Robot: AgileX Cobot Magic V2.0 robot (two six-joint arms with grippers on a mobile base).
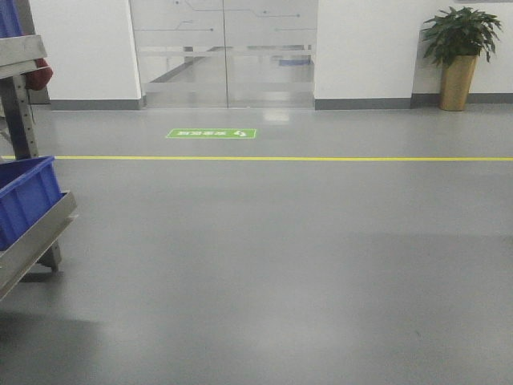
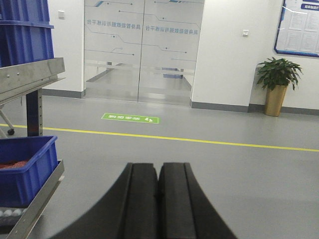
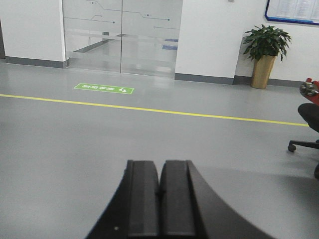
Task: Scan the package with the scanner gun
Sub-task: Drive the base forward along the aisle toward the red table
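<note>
Left tool (image 2: pixel 158 191) & right tool (image 3: pixel 159 194) pressed closed, nothing held; only floor (image 1: pixel 280 265) ahead, no package or scanner in view. Best locate both first.

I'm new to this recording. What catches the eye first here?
A wide grey floor fills every view, crossed by a yellow line with a green floor sign before frosted glass doors. A potted plant stands by the far right wall, and a blue bin sits on a metal rack at the left. Low in the wrist views, the black left gripper and right gripper are both shut, holding nothing.
</note>
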